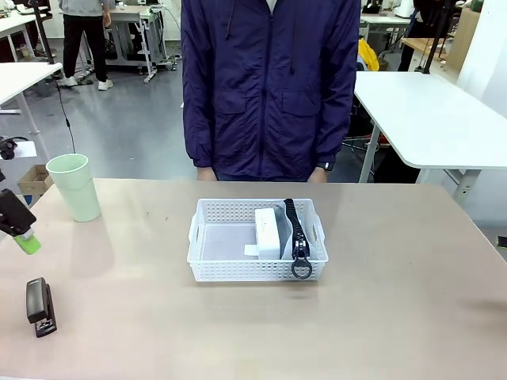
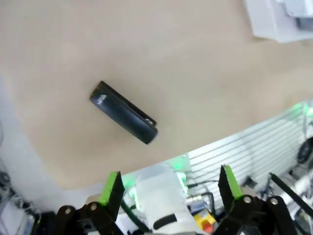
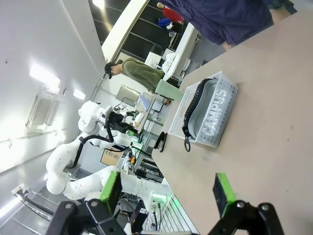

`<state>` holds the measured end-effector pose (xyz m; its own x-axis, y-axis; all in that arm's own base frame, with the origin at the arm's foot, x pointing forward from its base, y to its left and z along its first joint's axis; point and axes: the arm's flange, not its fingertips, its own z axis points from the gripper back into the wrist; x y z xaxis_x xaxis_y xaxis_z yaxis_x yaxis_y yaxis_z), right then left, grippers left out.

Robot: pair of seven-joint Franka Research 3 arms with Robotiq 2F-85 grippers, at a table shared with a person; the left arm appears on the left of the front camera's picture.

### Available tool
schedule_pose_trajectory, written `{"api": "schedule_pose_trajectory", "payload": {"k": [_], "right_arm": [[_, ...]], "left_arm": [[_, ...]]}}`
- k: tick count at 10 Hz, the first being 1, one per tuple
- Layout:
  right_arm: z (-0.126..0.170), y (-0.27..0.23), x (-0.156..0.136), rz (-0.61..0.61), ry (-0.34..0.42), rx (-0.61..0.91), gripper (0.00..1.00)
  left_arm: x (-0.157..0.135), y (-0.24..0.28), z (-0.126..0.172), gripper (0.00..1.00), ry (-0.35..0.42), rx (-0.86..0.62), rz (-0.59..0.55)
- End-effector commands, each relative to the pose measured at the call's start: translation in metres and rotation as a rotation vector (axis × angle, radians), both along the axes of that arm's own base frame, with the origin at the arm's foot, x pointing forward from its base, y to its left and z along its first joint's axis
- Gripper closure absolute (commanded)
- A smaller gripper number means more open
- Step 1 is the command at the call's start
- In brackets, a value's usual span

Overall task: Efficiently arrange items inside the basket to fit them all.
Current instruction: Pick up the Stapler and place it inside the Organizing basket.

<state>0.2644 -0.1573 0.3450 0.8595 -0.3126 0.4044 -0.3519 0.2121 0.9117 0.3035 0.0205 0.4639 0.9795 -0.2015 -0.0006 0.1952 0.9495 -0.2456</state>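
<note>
Now the left hand (image 2: 170, 182), fingers apart, hovers over the stapler (image 2: 124, 119) lying near-left on the worktop (image 1: 396, 317); right hand (image 3: 168, 188) apart too. Best square up across its narrow body, then aim for the free left half of the basket (image 1: 238, 271).

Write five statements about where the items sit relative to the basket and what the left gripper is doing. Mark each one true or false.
1. The white box sits inside the basket. True.
2. The stapler is packed in the basket. False: it lies on the table, well to the basket's left and nearer the robot.
3. The pale green cup stands upright on the table, outside the basket. True.
4. The left gripper is shut on the stapler. False: its jaws are open and the stapler lies apart from them on the table.
5. The grey pouch lies flat beside the basket. False: it stands on edge inside the basket, next to the white box.
</note>
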Motion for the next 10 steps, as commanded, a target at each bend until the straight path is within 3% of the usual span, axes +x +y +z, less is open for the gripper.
{"api": "schedule_pose_trajectory", "payload": {"k": [1,2,7,9,10], "right_arm": [[0.004,0.001,-0.001,-0.007,0.0,0.017,0.0],[0.004,0.001,-0.001,-0.007,0.0,0.017,0.0],[0.004,0.001,-0.001,-0.007,0.0,0.017,0.0],[0.004,0.001,-0.001,-0.007,0.0,0.017,0.0],[0.004,0.001,-0.001,-0.007,0.0,0.017,0.0]], "left_arm": [[-0.008,-0.002,-0.025,0.0,-0.002,-0.046,0.06],[0.0,0.0,0.0,0.0,0.0,0.0,0.0],[0.004,-0.003,-0.001,0.0,-0.007,-0.015,0.001],[0.007,-0.012,-0.02,0.0,0.016,-0.005,0.244],[0.003,-0.015,-0.027,0.0,0.03,0.028,0.238]]}}
